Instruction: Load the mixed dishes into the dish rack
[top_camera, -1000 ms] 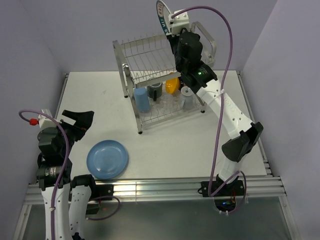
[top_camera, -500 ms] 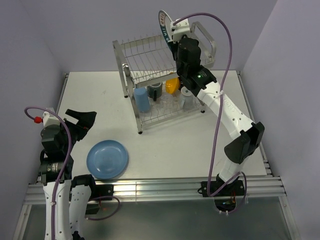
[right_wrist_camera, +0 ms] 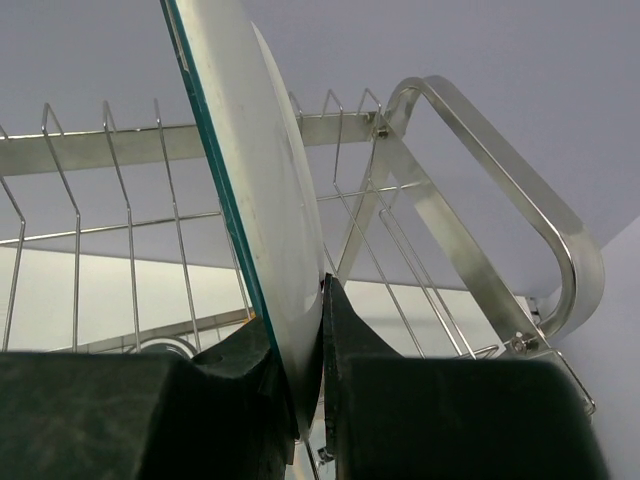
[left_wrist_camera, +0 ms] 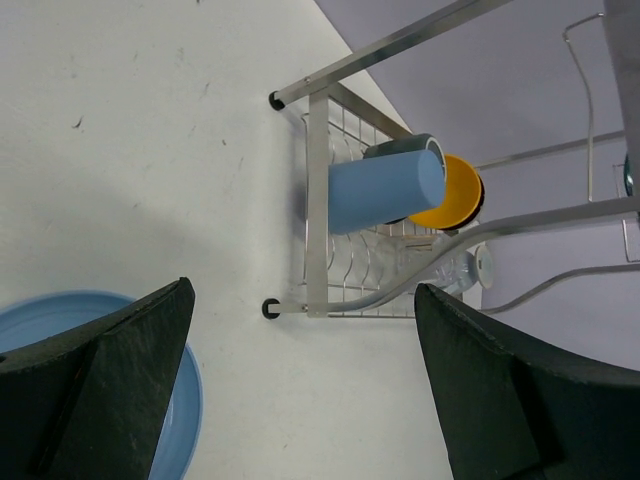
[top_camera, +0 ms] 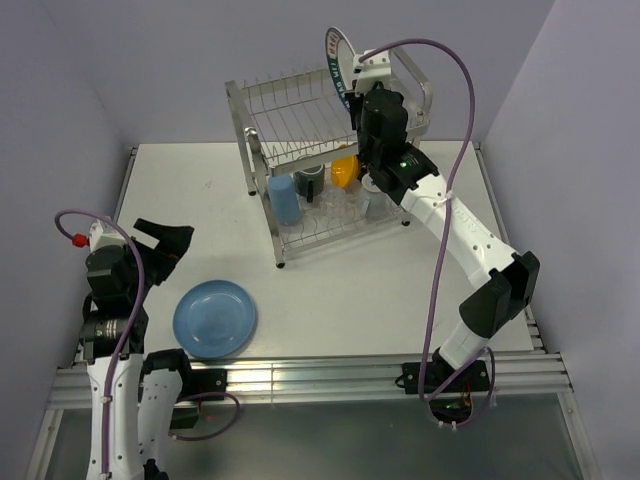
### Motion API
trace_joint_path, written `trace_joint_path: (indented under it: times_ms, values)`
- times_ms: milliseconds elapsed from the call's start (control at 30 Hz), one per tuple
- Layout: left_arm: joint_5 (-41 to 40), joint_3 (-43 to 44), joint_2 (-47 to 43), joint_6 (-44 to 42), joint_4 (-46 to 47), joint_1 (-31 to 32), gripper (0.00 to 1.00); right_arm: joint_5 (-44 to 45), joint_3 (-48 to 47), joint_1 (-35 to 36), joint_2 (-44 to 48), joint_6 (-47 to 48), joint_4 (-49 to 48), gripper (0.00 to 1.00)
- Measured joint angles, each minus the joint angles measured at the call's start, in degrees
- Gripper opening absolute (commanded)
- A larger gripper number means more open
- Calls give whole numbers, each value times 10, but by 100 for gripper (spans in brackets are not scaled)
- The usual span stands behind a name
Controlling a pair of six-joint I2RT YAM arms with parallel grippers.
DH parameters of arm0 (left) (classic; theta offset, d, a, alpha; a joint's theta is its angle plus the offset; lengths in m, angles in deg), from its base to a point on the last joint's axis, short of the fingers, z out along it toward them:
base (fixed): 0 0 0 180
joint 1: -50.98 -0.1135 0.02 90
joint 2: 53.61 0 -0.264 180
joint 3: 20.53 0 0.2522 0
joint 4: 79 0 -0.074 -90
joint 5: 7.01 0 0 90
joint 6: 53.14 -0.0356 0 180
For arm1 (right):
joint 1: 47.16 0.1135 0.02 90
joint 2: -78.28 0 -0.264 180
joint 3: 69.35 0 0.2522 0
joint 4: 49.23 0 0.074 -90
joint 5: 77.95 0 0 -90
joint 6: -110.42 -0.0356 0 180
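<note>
Right wrist: plate (right_wrist_camera: pixel 255 180) inside pincer (right_wrist_camera: pixel 298 335)

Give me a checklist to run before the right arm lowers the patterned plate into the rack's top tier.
1. Right jaws clamped on the white plate: ok.
2. White plate upright, edge-on to the dish rack top-tier wires: ok.
3. Plate's lower edge lined up with a slot: cannot tell, hidden behind the jaws.
4. Top tier free of other dishes: ok.
5. Left jaws open, apart from the light blue plate: ok.
6. Light blue plate loaded: not ok, lying on the table.
</note>
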Motion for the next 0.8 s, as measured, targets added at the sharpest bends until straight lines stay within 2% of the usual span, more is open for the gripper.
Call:
trace_joint_path:
  times_ms: [100, 233, 400, 533, 600, 700, 800]
  values:
    - [-7, -1, 16, 0, -6, 0, 98, 1, 4, 0, 3, -11, -5, 0]
    - [-15, -11, 49, 3, -19, 0, 98, 4, 5, 0, 4, -20, -5, 17]
    - [-17, -29, 94, 12, -32, 0, 98, 5, 9, 0, 7, -36, 3, 19]
    - [-16, -45, 104, 22, -33, 0, 98, 16, 7, 6, 7, -46, 24, 27]
    - [-16, -47, 102, 24, -33, 0, 98, 18, 4, 8, 7, -50, 29, 28]
    - [-17, -47, 97, 26, -33, 0, 98, 24, -2, 10, 7, -57, 43, 35]
    - [-17, -47, 97, 26, -33, 0, 99, 31, -4, 10, 7, -64, 49, 50]
